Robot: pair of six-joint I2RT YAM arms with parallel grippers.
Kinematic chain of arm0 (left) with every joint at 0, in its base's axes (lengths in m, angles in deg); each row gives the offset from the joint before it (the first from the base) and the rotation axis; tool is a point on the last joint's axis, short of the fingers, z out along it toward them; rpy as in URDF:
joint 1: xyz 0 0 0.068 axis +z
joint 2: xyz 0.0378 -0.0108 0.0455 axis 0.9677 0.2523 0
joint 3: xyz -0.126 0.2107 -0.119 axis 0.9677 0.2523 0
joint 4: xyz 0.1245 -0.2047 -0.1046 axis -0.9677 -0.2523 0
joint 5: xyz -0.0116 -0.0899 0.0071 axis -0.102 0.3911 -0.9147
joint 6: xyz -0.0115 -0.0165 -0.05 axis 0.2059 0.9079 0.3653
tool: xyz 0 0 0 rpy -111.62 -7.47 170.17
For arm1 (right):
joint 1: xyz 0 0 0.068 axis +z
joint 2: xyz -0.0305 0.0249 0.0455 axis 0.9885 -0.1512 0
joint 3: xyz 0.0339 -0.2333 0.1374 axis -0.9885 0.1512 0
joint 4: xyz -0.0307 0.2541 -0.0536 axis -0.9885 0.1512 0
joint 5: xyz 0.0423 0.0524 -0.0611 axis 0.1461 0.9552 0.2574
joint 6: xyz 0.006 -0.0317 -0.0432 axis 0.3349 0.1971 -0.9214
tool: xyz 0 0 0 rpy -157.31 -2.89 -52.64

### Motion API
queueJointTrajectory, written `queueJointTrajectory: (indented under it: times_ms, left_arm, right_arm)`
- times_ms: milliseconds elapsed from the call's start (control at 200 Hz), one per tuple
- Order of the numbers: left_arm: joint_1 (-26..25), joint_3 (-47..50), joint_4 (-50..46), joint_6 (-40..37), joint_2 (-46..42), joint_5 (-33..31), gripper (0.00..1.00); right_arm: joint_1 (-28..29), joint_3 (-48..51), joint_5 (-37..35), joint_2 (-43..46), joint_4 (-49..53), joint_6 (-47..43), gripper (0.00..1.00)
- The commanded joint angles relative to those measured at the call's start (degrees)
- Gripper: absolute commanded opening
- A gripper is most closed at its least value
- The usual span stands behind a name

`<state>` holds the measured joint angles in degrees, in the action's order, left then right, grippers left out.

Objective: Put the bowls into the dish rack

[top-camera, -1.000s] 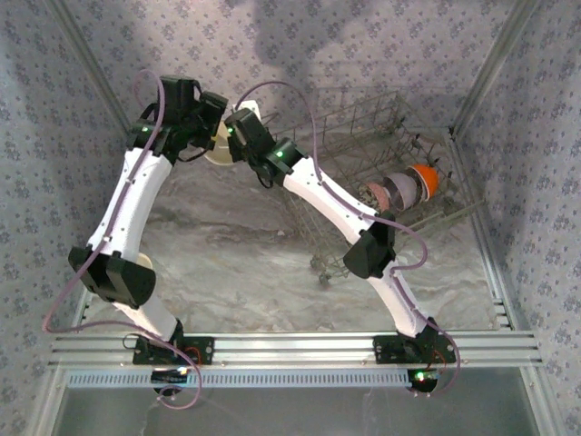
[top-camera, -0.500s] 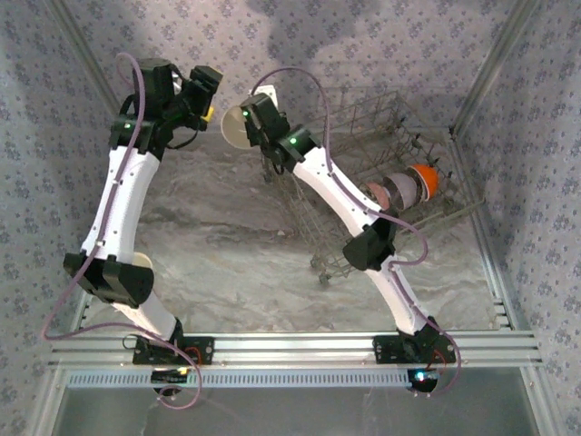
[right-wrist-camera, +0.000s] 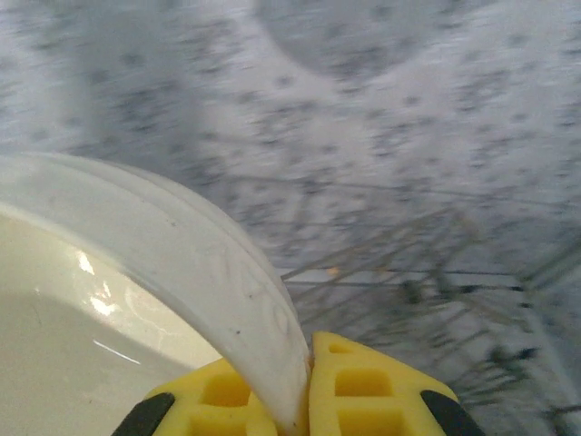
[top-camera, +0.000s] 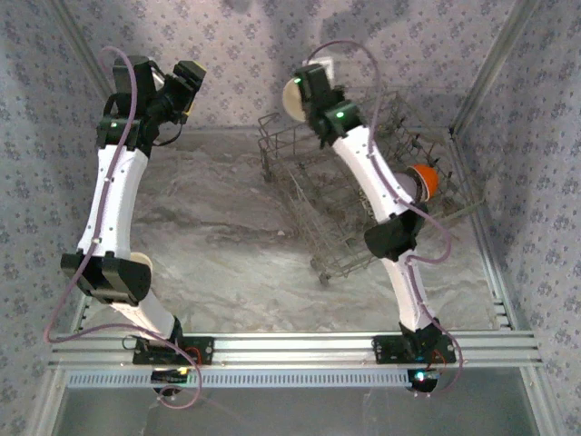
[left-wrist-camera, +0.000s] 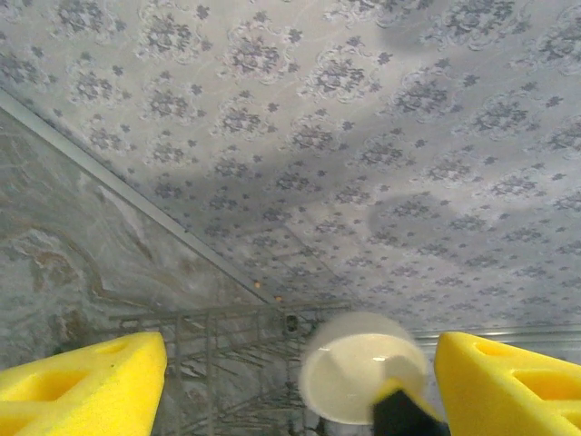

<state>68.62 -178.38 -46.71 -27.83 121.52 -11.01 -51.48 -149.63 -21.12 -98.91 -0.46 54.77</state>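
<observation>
**Top view.** We see the right end effector [top-camera: 302, 89] reaching to the far side of the desk [top-camera: 218, 245], clamped on the cream bowl [top-camera: 291, 98]. The bowl is held on edge. Its rim plane is close to upright and its axis runs roughly level, toward the left end effector [top-camera: 189, 84]. That end effector hangs well apart, to the bowl's left, with its yellow fingers [left-wrist-camera: 82, 381] spread wide and nothing between them.

**Left wrist view.** We look along the bowl's axis. The round face turned our way appears to be the open inside, though blur prevents certainty.

**Right wrist view.** The two yellow pads [right-wrist-camera: 372, 391] pinch the bowl's rim. The glossy inside lies to the left of the pads and the wall curves away upward.

**Dish rack.** The dish rack [top-camera: 313, 195] sits below and to the right of the right end effector, set skew to the desk's edges, with its far left corner just beneath the held bowl in the top view. An orange bowl [top-camera: 428, 180] stands on edge among the tines, just beyond the right forearm, its rounded outside facing right.
</observation>
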Motion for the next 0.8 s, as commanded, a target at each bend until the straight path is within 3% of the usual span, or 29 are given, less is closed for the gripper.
queueJointTrajectory:
  times_ms: [0,455,665,795]
  left_arm:
    - [0.8,3.1,3.1,-4.2,1.3,0.0,0.78]
    - [0.9,4.0,1.3,-12.3,9.5,2.5,0.78]
    - [0.9,3.7,-0.5,-15.0,12.6,2.9,0.77]
    - [0.9,3.2,-0.9,-15.5,14.8,4.0,0.78]
  right_arm:
    - [-3.6,-0.1,-2.1,6.4,-2.2,-2.4,0.00]
    - [-18.3,11.5,-10.4,6.2,-7.0,-7.7,0.00]
    - [-20.5,10.4,-13.0,1.7,-8.8,-10.2,0.00]
    - [-20.8,4.0,-15.5,-4.7,-4.7,-12.3,0.00]
